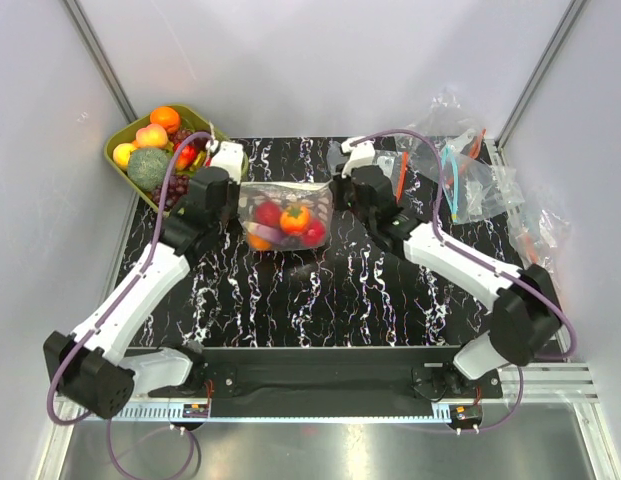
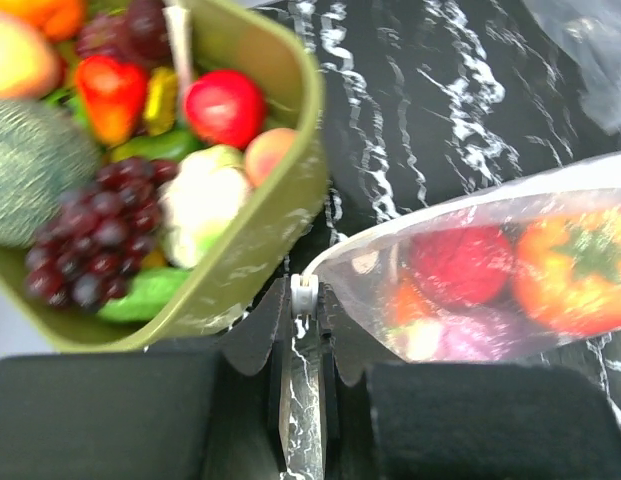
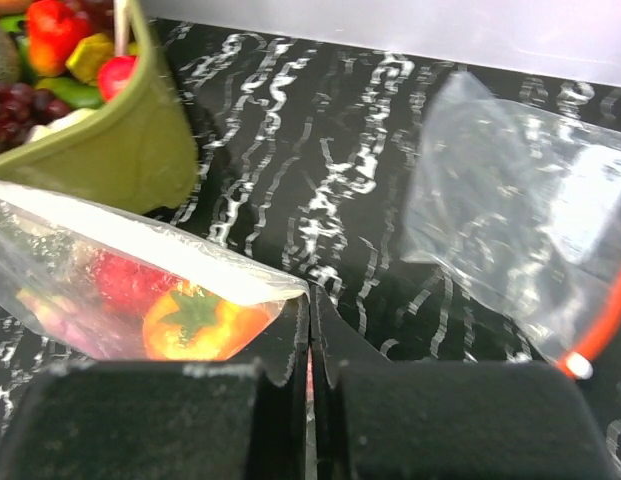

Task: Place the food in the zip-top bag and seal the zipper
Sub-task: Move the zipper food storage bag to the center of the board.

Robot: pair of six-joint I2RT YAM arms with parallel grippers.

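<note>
The zip-top bag (image 1: 290,198) stands upright at the table's middle back, stretched between both grippers. It holds an orange fruit (image 1: 295,218), a red piece (image 1: 313,233) and a purple piece. My left gripper (image 1: 240,196) is shut on the white slider of the zipper (image 2: 304,293) at the bag's left corner. My right gripper (image 1: 336,190) is shut on the bag's right corner (image 3: 290,292). In the right wrist view the orange fruit (image 3: 200,325) shows through the plastic. More food lies in the olive-green tub (image 1: 205,115).
The tub's wall (image 2: 260,230) stands close to the left gripper and the bag's left end, and also shows in the right wrist view (image 3: 120,150). Several clear bags with blue and orange strips (image 1: 460,180) lie at the back right; one (image 3: 530,220) is near the right gripper.
</note>
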